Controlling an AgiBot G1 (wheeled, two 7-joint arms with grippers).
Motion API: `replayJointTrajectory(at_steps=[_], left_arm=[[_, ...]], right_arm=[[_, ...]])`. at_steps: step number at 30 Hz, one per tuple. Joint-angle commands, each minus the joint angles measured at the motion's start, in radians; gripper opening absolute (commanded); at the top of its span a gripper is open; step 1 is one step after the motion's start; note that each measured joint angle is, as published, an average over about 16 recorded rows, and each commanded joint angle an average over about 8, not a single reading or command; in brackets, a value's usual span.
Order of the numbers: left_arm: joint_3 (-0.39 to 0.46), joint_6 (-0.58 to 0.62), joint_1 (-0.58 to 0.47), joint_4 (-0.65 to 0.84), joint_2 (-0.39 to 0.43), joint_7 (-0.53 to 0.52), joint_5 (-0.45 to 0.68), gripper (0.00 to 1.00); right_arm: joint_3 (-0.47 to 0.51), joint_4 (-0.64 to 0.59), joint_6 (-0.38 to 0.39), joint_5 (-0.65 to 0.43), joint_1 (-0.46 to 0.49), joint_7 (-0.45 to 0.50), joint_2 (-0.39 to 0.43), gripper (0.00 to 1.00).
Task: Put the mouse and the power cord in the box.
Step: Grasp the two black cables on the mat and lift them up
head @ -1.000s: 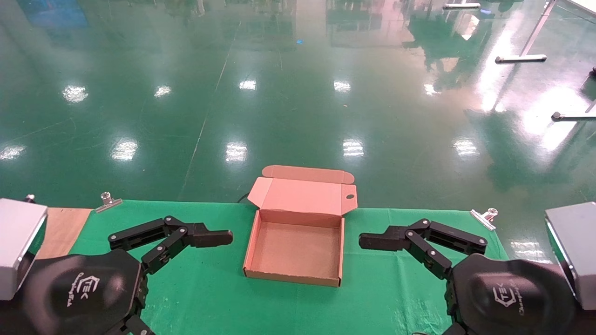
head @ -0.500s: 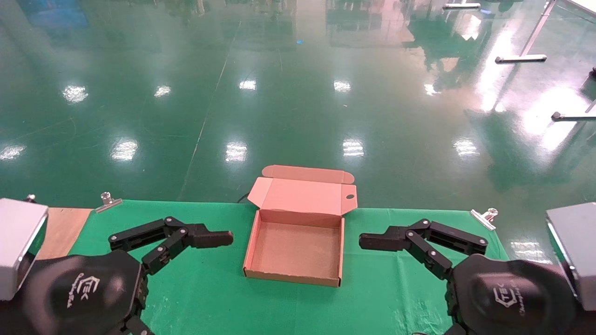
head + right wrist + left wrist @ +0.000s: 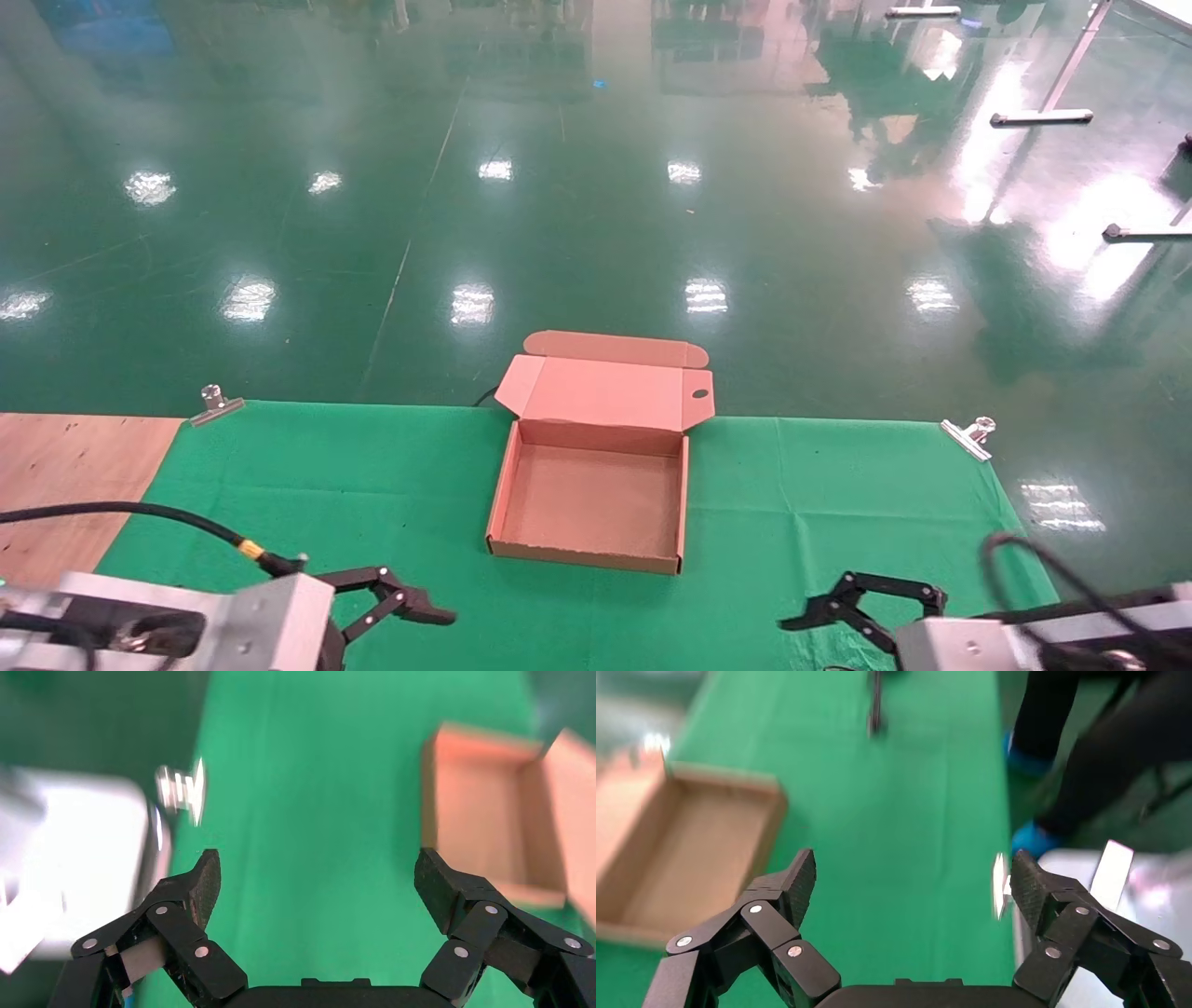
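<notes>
Box: a shallow square brown cardboard mailer box (image 3: 589,503) sits on the green cloth-covered table (image 3: 819,485), near the far edge and midway between the two arms.
Lid: the hinged lid (image 3: 605,393) stands tilted back past the table's far edge, its side flaps spread and a small oval hole (image 3: 699,394) near its right corner.
Contents: the tray holds nothing; only bare cardboard floor and walls show.
Mouse and power cord: neither shows in any view.
Left gripper: the black left gripper (image 3: 410,610) hovers low at the near left of the table, well apart from the box; the left wrist view shows its fingers (image 3: 796,881) spread wide with only green cloth between them and the box off to one side.
Right gripper: the black right gripper (image 3: 819,610) hangs at the near right, also well apart from the box; the right wrist view shows its fingers (image 3: 204,878) spread wide over bare cloth.
Cloth fastenings: silver metal clips (image 3: 216,403) pin the cloth at the far left and far right corners.
Surroundings: bare wooden tabletop (image 3: 56,466) shows left of the cloth; a glossy green floor (image 3: 596,186) lies beyond.
</notes>
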Motion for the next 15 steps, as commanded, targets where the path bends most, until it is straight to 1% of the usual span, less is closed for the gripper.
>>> replayJointTrajectory(at_steps=[1,5,9,15], left_arm=[[0.031,0.003,-0.027,0.012,0.01,0.016,0.074,1.0],[0.095,-0.001,-0.08,0.054,0.034,0.097,0.233,1.0],[0.158,-0.014,-0.133,0.123,0.063,0.203,0.39,1.0],[0.229,-0.057,-0.189,0.297,0.116,0.37,0.554,1.0]], right_arm=[[-0.049,0.007,-0.006,-0.09,0.045,-0.017,-0.013,1.0],[-0.141,0.01,-0.001,-0.241,0.111,-0.054,-0.042,1.0],[-0.212,-0.001,0.013,-0.367,0.151,-0.08,-0.069,1.0],[-0.265,-0.073,0.062,-0.488,0.162,-0.12,-0.111,1.0]])
